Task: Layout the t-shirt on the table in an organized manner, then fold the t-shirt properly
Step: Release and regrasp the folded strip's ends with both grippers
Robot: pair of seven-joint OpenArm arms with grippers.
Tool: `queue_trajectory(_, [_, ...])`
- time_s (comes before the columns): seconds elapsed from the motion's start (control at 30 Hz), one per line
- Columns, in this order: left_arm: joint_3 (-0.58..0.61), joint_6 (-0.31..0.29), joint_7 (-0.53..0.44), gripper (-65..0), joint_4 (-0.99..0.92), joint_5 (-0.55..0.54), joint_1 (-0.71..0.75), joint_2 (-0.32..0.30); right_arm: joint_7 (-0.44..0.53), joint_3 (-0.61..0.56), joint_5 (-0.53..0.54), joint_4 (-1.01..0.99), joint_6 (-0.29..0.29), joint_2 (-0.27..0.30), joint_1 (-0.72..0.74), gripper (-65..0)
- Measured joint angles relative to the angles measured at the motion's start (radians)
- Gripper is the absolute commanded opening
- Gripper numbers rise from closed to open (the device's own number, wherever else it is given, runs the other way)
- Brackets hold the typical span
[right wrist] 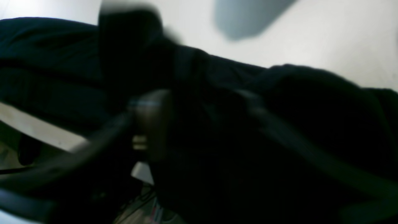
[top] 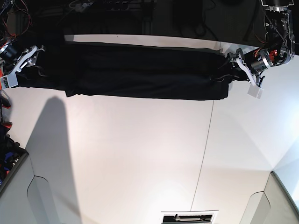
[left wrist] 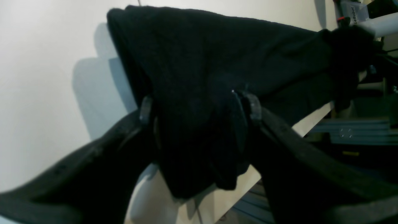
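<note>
Open at opposite t-shirt [top: 145, 77] ends, left end effector [left wrist: 199, 105] and right end effector [top: 28, 58].

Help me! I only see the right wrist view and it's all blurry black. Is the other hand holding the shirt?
Observer: No. The left hand is part open over the shirt.
Operator: Is the shirt flat?
Observer: No. The base view shows a long rumpled band along the far edge of the table, reaching from the left hand to the right hand.
Operator: Can you see its picture?
Observer: No, only plain black cloth shows in every view.
</note>
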Motion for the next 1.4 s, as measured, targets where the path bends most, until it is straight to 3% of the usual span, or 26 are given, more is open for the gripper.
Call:
queue_trajectory(0.2, [-0.021, 0.0, 0.032, -30.4, 0.002, -0.043, 0.0, -0.034, 0.032, 0.0, 0.0, 0.0, 0.0, 0.0, 0.006, -25.3])
queue_trajectory(0.4, [-0.132, 0.0, 0.064, -30.4, 0.002, -0.143, -0.001, -0.044, 0.045, 0.002, 0.0, 0.0, 0.0, 0.0, 0.056, -25.6])
queue_trajectory(0.8, [-0.176, 0.0, 0.068, -30.4, 0.002, -0.122, 0.0, -0.043, 0.023, 0.003, 0.047, 0.084, 0.0, 0.0, 0.087, -25.6])
queue_trajectory(0.9, [-0.176, 0.0, 0.068, -30.4, 0.002, -0.121, 0.001, -0.043, 0.056, 0.003, 0.039, 0.105, 0.0, 0.0, 0.087, -25.6])
queue_trajectory(0.93, [-0.176, 0.0, 0.068, -30.4, 0.002, -0.12, 0.0, -0.043, 0.071, 0.003, 0.007, 0.105, 0.0, 0.0, 0.089, -28.3])
queue_trajectory(0.97, [-0.176, 0.0, 0.068, -30.4, 0.002, -0.121, 0.0, -0.043, 0.076, 0.003, -0.019, 0.101, -0.002, 0.0, 0.089, -36.2])
queue_trajectory(1.03, [-0.176, 0.0, 0.056, -30.4, 0.002, -0.12, 0.001, -0.043, 0.079, 0.003, -0.07, 0.085, -0.024, 0.0, 0.089, -60.7])
queue_trajectory(1.07, [-0.175, 0.0, 0.044, -30.4, 0.002, -0.119, 0.0, -0.043, 0.08, 0.003, -0.094, 0.072, -0.029, 0.0, 0.089, -65.0])
queue_trajectory(1.2, [-0.175, 0.0, 0.029, -30.4, 0.002, -0.118, 0.0, -0.04, 0.109, 0.002, -0.166, -0.024, -0.027, 0.0, 0.09, -65.0])
queue_trajectory(1.4, [-0.175, 0.0, 0.021, -30.4, 0.002, -0.077, 0.003, -0.009, 0.136, 0.003, -0.172, -0.228, -0.034, -0.003, 0.089, -65.0])
